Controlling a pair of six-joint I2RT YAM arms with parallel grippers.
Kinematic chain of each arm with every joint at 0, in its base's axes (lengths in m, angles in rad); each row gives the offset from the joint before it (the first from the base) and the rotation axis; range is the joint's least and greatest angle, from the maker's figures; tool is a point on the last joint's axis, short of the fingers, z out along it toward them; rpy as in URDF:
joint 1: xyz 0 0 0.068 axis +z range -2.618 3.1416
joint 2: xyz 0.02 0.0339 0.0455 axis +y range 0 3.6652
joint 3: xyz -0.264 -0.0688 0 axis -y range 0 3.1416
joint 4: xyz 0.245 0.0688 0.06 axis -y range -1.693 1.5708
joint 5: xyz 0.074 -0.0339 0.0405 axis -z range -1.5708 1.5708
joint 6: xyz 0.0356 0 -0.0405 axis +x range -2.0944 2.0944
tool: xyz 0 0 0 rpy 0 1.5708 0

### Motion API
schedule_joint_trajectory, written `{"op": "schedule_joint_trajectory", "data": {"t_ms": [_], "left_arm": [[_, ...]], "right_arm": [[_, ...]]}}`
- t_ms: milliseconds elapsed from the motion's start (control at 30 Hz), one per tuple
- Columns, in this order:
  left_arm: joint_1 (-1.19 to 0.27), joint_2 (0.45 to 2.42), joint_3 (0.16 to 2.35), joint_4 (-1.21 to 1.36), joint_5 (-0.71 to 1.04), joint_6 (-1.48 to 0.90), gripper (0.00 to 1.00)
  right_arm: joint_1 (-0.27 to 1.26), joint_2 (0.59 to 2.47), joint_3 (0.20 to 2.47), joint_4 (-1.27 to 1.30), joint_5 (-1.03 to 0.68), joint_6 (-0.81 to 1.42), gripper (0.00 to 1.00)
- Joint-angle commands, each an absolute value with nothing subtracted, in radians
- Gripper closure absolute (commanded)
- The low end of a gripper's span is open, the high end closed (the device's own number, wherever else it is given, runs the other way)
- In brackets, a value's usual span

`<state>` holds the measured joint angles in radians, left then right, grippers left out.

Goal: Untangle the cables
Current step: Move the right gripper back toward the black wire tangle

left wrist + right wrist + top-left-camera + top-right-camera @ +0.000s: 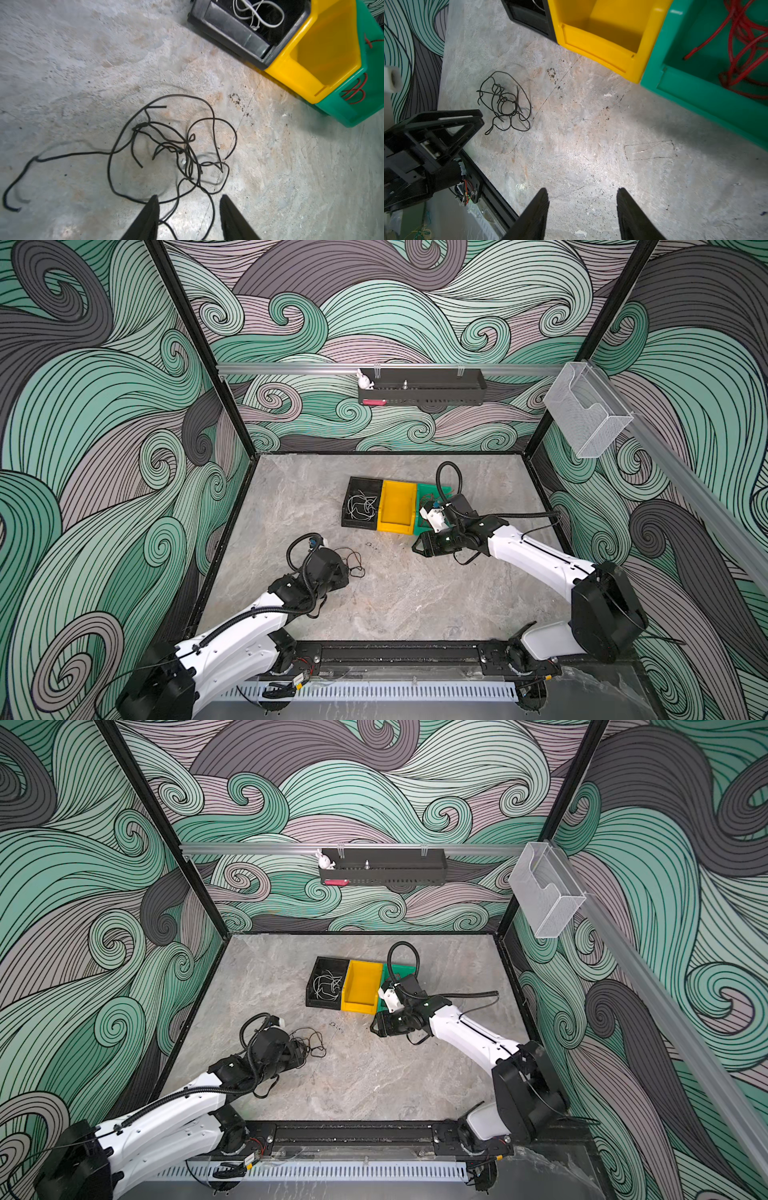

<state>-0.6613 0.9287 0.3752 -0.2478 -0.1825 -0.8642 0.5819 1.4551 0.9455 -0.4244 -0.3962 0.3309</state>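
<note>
Black cables (188, 158): one tangle on table (62, 62); three bins (596, 49)

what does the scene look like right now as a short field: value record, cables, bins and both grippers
black cables: one loose tangle on the table, outside the bins
white cables: in the black bin
red cables: in the green bin
yellow bin: between the other two bins, no cable seen inside
left gripper: open, at the black tangle's edge, strands pass between its jaws
right gripper: open, over bare table, holding nothing
</note>
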Motion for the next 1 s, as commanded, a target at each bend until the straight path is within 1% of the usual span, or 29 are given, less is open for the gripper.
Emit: {"op": "schedule_joint_trajectory", "data": {"t_ms": [0, 100, 133, 267, 300, 400, 467, 567, 767, 967], "left_arm": [[-0.655, 0.988, 0.403, -0.207, -0.15, -0.845, 0.53], [-0.654, 1.053, 0.428, -0.208, -0.118, -0.835, 0.56], [-0.655, 1.073, 0.433, -0.203, -0.107, -0.834, 0.58], [-0.654, 1.111, 0.424, -0.178, -0.084, -0.839, 0.74], [-0.654, 1.106, 0.421, -0.177, -0.086, -0.839, 0.76], [-0.655, 1.076, 0.413, -0.181, -0.096, -0.832, 0.87], [-0.655, 1.057, 0.412, -0.201, -0.101, -0.821, 0.93], [-0.655, 1.03, 0.4, -0.227, -0.101, -0.82, 0.99], [-0.654, 0.956, 0.35, -0.228, -0.11, -0.85, 1.0], [-0.653, 0.907, 0.327, -0.239, -0.119, -0.855, 1.0]], "right_arm": [[0.609, 1.467, 0.938, -0.372, -0.422, 0.351, 0.46], [0.628, 1.477, 0.934, -0.365, -0.42, 0.36, 0.46], [0.635, 1.483, 0.932, -0.339, -0.421, 0.366, 0.46], [0.673, 1.521, 0.936, -0.286, -0.428, 0.398, 0.46], [0.682, 1.534, 0.936, -0.268, -0.43, 0.411, 0.46], [0.718, 1.582, 0.945, -0.202, -0.433, 0.451, 0.47], [0.749, 1.631, 0.967, -0.162, -0.432, 0.476, 0.47], [0.796, 1.706, 1.021, -0.127, -0.425, 0.494, 0.47], [0.861, 1.84, 1.12, -0.063, -0.427, 0.521, 0.46], [0.879, 1.952, 1.196, -0.043, -0.404, 0.555, 0.45]]}}
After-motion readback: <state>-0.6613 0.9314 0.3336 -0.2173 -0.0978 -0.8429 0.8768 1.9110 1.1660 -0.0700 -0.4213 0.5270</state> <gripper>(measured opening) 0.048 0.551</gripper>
